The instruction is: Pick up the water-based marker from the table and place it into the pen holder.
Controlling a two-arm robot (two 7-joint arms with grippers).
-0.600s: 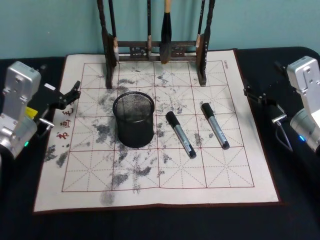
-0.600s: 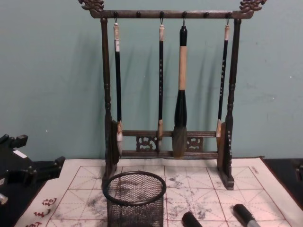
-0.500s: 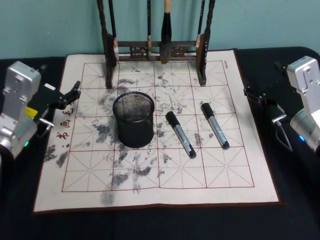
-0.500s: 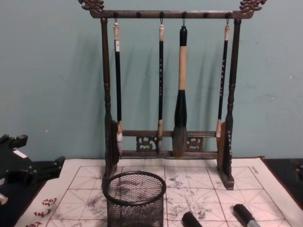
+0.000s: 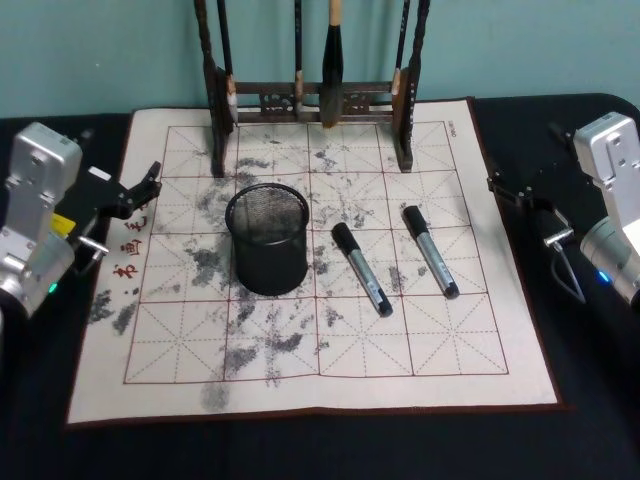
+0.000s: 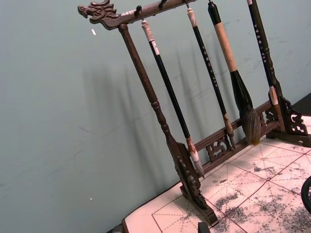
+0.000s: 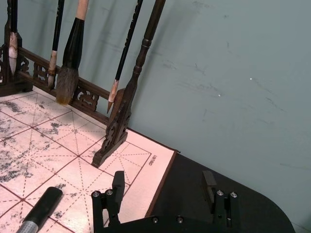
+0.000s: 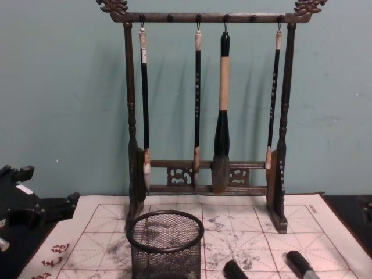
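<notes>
You have two markers to choose from, both lying flat on the ink-stained practice mat point(image 5: 400, 370) that covers the middle of the black tabletop point(image 5: 300, 450). The left marker point(image 5: 361, 268) lies just to the right of the pen holder point(image 5: 266, 240), apart from it, its black cap toward the far edge of the tabletop and its grey barrel angled toward the near right corner. The right marker point(image 5: 430, 250) lies near it, roughly parallel, closer to the right edge, and the two do not touch.

The pen holder stands upright on the mat, a little left of centre. Through its mesh and open rim you see nothing inside.

Your left end effector point(image 5: 146, 186) hangs over the left edge of the mat, its fingers spread apart and holding nothing. It sits well apart from the pen holder and both markers.

Your right end effector point(image 7: 163, 180) hangs over the dark tabletop just off the mat's right edge. Its two fingers stand wide apart with nothing between them. In its wrist view the black cap of the right marker shows near one finger, untouched.

Along the far edge of the mat stands the wooden brush rack point(image 8: 132, 116), with four brushes point(image 8: 221, 133) hanging from its top bar.
</notes>
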